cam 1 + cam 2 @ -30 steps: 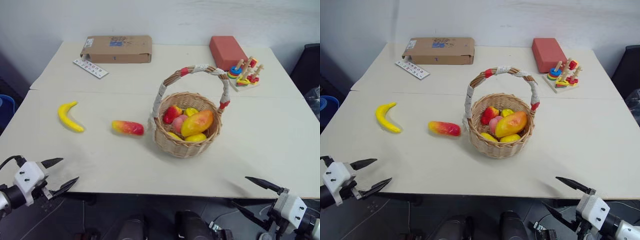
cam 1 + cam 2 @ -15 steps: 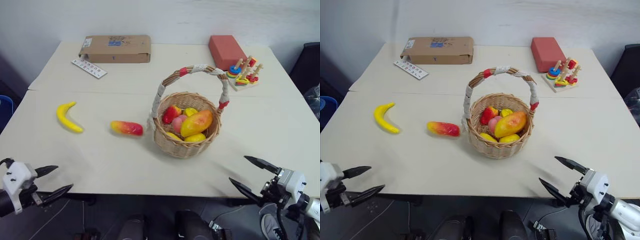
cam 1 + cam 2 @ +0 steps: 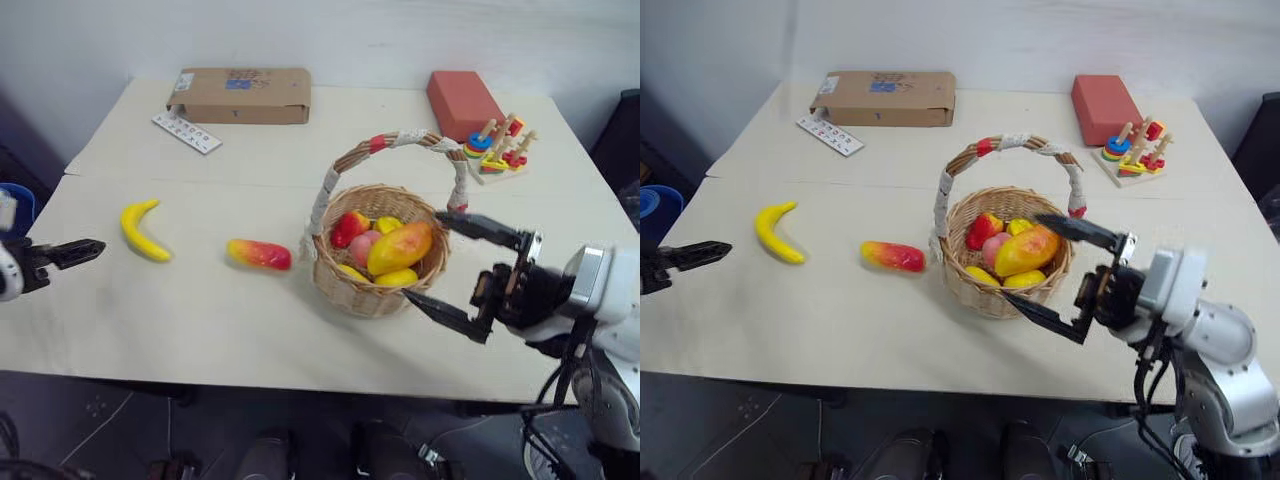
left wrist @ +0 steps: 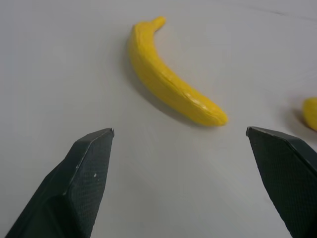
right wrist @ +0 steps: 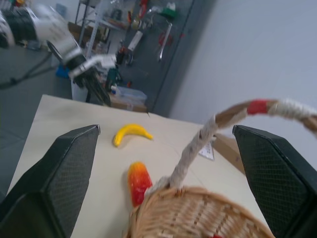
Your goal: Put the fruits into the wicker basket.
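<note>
A yellow banana [image 3: 143, 231] lies on the table's left side, and a red-to-yellow fruit [image 3: 258, 254] lies between it and the wicker basket [image 3: 368, 298]. The basket stands upright mid-table and holds several fruits. My left gripper [image 4: 181, 131] is open and hovers just short of the banana [image 4: 173, 84], with nothing between its fingers. My right gripper [image 3: 421, 256] is open and empty. It points left in front of the basket's near-right side, its fingers spanning the rim. The right wrist view looks past the basket handle [image 5: 198, 144] to the banana [image 5: 131, 133] and the red fruit [image 5: 139, 181].
A flat cardboard box [image 3: 240, 95] and a white lettered strip [image 3: 187, 131] lie at the back left. A red block [image 3: 462, 103] and a peg-and-ring stacking toy [image 3: 497, 148] stand at the back right. Bare tabletop [image 3: 200, 320] stretches along the near edge.
Both grippers rose from the table's near edge. The right one swung up and left to the basket's front; the left one moved up and forward towards the banana.
</note>
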You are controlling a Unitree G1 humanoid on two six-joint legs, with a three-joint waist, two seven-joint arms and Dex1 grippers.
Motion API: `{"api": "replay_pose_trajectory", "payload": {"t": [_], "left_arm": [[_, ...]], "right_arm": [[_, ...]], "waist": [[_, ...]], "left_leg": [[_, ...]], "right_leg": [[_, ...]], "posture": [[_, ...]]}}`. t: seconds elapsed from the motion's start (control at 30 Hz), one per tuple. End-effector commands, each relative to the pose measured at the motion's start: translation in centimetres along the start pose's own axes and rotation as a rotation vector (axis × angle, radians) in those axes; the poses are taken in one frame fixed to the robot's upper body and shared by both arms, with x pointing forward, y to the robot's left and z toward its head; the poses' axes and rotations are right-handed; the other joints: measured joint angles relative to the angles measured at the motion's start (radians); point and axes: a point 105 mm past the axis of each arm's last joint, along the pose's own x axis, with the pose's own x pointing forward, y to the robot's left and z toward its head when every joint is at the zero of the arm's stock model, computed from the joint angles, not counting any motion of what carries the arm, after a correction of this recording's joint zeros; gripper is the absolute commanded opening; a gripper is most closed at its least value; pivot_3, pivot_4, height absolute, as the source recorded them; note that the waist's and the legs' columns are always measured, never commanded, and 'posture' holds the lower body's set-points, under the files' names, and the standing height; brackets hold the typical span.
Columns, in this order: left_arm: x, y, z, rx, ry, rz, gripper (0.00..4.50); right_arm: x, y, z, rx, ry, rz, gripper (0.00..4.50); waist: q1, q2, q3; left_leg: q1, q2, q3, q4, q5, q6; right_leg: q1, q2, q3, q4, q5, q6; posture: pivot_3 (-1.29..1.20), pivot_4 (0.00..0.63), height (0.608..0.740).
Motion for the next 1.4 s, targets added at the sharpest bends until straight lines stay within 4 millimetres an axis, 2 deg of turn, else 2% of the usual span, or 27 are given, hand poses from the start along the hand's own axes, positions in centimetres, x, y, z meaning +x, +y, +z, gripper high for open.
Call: {"api": "replay_pose_trajectory", "payload": {"t": [0.03, 0.2, 0.23, 0.33, 0.43, 0.53, 0.57, 0.63, 0.67, 0.73, 0.8, 0.87, 0.93, 1.0, 1.07, 1.1, 1.17, 1.23, 1.4], "left_arm": [[2.7, 0.5, 0.6, -0.04, 0.039, 0.053, 4.5], [6.2, 0.4, -0.1, -0.003, 0.096, 0.08, 4.5], [6.6, 0.0, -0.1, -0.018, 0.095, 0.061, 4.31], [7.7, -1.0, -0.1, -0.03, 0.096, 0.024, 3.63], [8.5, -1.8, -0.2, -0.057, 0.099, -0.005, 2.67], [8.5, -1.7, -0.3, -0.037, 0.108, -0.01, 1.69], [8.3, -1.5, 0.0, -0.017, 0.092, -0.02, 1.37], [6.6, -2.0, 2.5, 0.019, -0.046, -0.15, 0.73], [5.8, -2.1, 3.4, 0.074, -0.107, -0.199, 0.55], [3.9, -2.4, 4.5, 0.229, -0.216, -0.297, 0.54], [1.1, -3.4, 4.8, 0.416, -0.324, -0.452, 0.54], [-2.2, -4.6, 3.3, 0.555, -0.331, -0.644, 0.54], [-4.7, -7.6, 0.9, 0.671, -0.209, -0.825, 0.54], [-5.5, -11.3, -1.1, 0.745, -0.101, -0.959, 0.54], [-5.6, -15.0, -2.4, 0.785, -0.069, -1.076, 0.54], [-5.0, -17.4, -2.9, 0.809, -0.064, -1.123, 0.54], [-4.2, -20.7, -3.3, 0.84, -0.07, -1.166, 0.54], [-2.9, -24.5, -2.9, 0.827, -0.118, -1.189, 0.54], [-0.9, -31.2, -2.4, 0.739, -0.132, -1.171, 0.54]], "right_arm": [[1.1, -0.3, 1.0, -0.01, -0.027, 0.056, 4.48], [1.4, -0.7, 1.0, 0.0, -0.02, 0.067, 4.48], [1.3, -0.8, 0.9, 0.007, -0.016, 0.058, 4.5], [1.1, -0.5, 0.4, 0.039, -0.006, 0.058, 4.5], [1.1, -0.1, 0.1, 0.071, -0.005, 0.058, 4.5], [1.0, -0.2, -0.1, 0.08, 0.003, 0.055, 4.5], [0.9, -0.3, -0.1, 0.081, 0.005, 0.048, 4.5], [0.4, -0.6, -0.2, 0.084, 0.022, 0.023, 4.5], [0.2, -0.6, -0.2, 0.083, 0.03, 0.016, 4.5], [-0.3, -0.7, -0.4, 0.086, 0.049, -0.001, 4.5], [-1.0, -0.7, -0.5, 0.086, 0.074, -0.025, 4.5], [-1.8, -1.0, -0.7, 0.077, 0.103, -0.064, 4.5], [-3.2, -1.4, -1.0, 0.065, 0.14, -0.121, 4.5], [-4.6, -1.6, -1.6, 0.064, 0.179, -0.162, 4.5], [-5.8, -1.9, -2.2, 0.061, 0.213, -0.189, 4.5], [-6.6, -2.2, -2.5, 0.057, 0.238, -0.206, 4.5], [-7.6, -2.5, -2.8, 0.052, 0.271, -0.231, 4.5], [-8.9, -2.6, -2.8, 0.044, 0.313, -0.253, 4.5], [-10.3, -1.8, -2.6, 0.041, 0.358, -0.288, 4.5]], "waist": [[0.001, -0.002, 0.0], [0.001, -0.007, 0.0], [0.0, -0.009, 0.001], [0.002, -0.009, 0.001], [0.005, -0.01, 0.001], [0.004, -0.01, 0.001], [0.003, -0.01, 0.001], [0.002, -0.01, 0.001], [0.0, -0.012, 0.002], [-0.005, -0.013, 0.003], [-0.012, -0.013, 0.003], [-0.019, -0.012, 0.004], [-0.024, -0.011, 0.004], [-0.015, -0.01, 0.005], [0.005, -0.008, 0.006], [0.011, -0.006, 0.007], [0.023, -0.003, 0.008], [0.031, -0.001, 0.008], [0.02, -0.001, 0.008]], "left_leg": [[-0.001, 0.0, 0.0, 0.002, 0.0, 0.0], [-0.004, 0.001, 0.004, 0.005, -0.001, 0.002], [-0.005, 0.001, 0.005, 0.005, -0.001, 0.002], [-0.005, 0.001, 0.006, 0.007, -0.002, 0.003], [-0.005, 0.001, 0.005, 0.009, -0.001, 0.003], [-0.005, 0.001, 0.005, 0.015, -0.001, 0.004], [-0.005, 0.001, 0.005, 0.016, -0.001, 0.004], [-0.005, 0.001, 0.004, 0.017, -0.001, 0.004], [-0.005, 0.001, 0.004, 0.017, -0.001, 0.004], [-0.005, 0.002, 0.004, 0.017, -0.002, 0.003], [-0.005, 0.002, 0.004, 0.015, -0.002, 0.003], [-0.005, 0.002, 0.004, 0.013, -0.002, 0.003], [-0.005, 0.002, 0.004, 0.012, -0.003, 0.004], [-0.004, 0.001, 0.002, 0.011, -0.003, 0.005], [-0.004, 0.0, -0.003, 0.013, -0.003, 0.007], [-0.004, 0.0, -0.005, 0.016, -0.004, 0.008], [-0.002, -0.001, -0.007, 0.017, -0.004, 0.008], [0.0, -0.001, -0.006, 0.017, -0.004, 0.009], [0.0, -0.001, -0.005, 0.016, -0.003, 0.008]], "right_leg": [[0.0, 0.001, -0.001, 0.001, 0.0, 0.0], [-0.003, 0.002, -0.006, 0.002, 0.0, 0.001], [-0.003, 0.001, -0.007, 0.002, 0.0, 0.001], [-0.004, -0.001, -0.012, 0.002, 0.001, 0.001], [-0.002, -0.003, -0.017, 0.003, 0.001, 0.002], [-0.001, -0.005, -0.02, 0.007, 0.001, 0.002], [0.0, -0.006, -0.02, 0.007, 0.001, 0.002], [0.0, -0.006, -0.02, 0.008, 0.001, 0.003], [0.0, -0.006, -0.02, 0.008, 0.001, 0.003], [-0.001, -0.006, -0.02, 0.008, 0.001, 0.002], [-0.002, -0.007, -0.021, 0.008, 0.001, 0.002], [-0.003, -0.007, -0.022, 0.006, 0.001, 0.002], [-0.002, -0.009, -0.023, 0.005, 0.001, 0.002], [0.001, -0.009, -0.023, 0.002, 0.001, 0.002], [0.006, -0.01, -0.021, -0.004, 0.001, 0.002], [0.008, -0.01, -0.019, -0.004, 0.001, 0.002], [0.013, -0.01, -0.018, -0.006, 0.001, 0.003], [0.015, -0.01, -0.017, -0.007, 0.002, 0.004], [0.015, -0.005, -0.018, -0.004, 0.003, 0.005]], "posture": [[0.0, 0.15, 0.74], [0.0, 0.15, 0.74], [0.0, 0.15, 0.74], [0.0, 0.15, 0.74], [0.0, 0.15, 0.74], [0.0, 0.15, 0.74], [0.0, 0.15, 0.74], [0.0, 0.15, 0.74], [0.0, 0.15, 0.74], [0.0, 0.15, 0.74], [0.0, 0.15, 0.74], [0.0, 0.15, 0.74], [0.0, 0.15, 0.74], [0.0, 0.15, 0.74], [0.0, 0.15, 0.74], [0.0, 0.15, 0.74], [0.0, 0.15, 0.74], [0.0, 0.15, 0.74], [0.0, 0.15, 0.74]]}}
